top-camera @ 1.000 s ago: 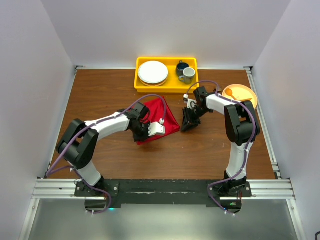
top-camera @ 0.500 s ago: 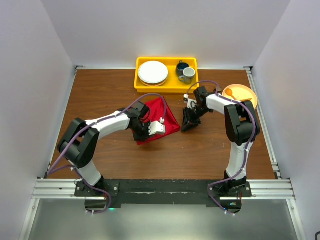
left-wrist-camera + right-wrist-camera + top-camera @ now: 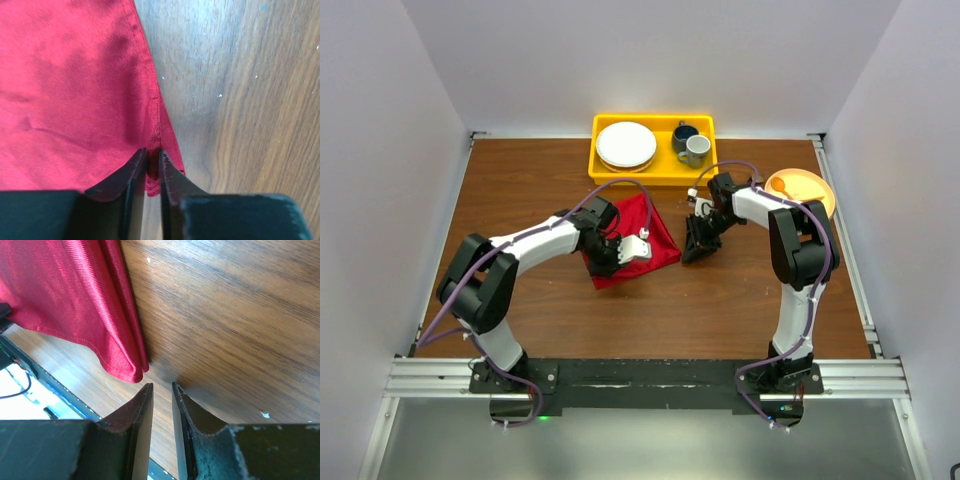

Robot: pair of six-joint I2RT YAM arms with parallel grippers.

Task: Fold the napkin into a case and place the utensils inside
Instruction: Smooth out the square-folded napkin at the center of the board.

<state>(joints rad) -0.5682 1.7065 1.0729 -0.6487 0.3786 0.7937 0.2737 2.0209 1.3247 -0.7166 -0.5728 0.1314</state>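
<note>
The red napkin (image 3: 645, 225) lies partly folded on the brown table, between the two arms. My left gripper (image 3: 617, 262) sits over its near-left part. In the left wrist view the left gripper (image 3: 152, 156) is shut on a fold of the napkin (image 3: 75, 75) at its edge. My right gripper (image 3: 696, 250) is low beside the napkin's right corner. In the right wrist view the right gripper (image 3: 162, 387) shows a narrow gap with only wood in it, and the napkin (image 3: 65, 290) corner lies just ahead. I cannot make out the utensils.
A yellow tray (image 3: 605, 172) at the back holds a white plate (image 3: 626, 145) and two mugs (image 3: 690, 143). An orange plate (image 3: 810, 190) sits at the right edge behind the right arm. White walls close in the table on three sides.
The left gripper has shifted slightly away from the bases and to the right, taking the pinched napkin edge with it. The right arm has not moved.
</note>
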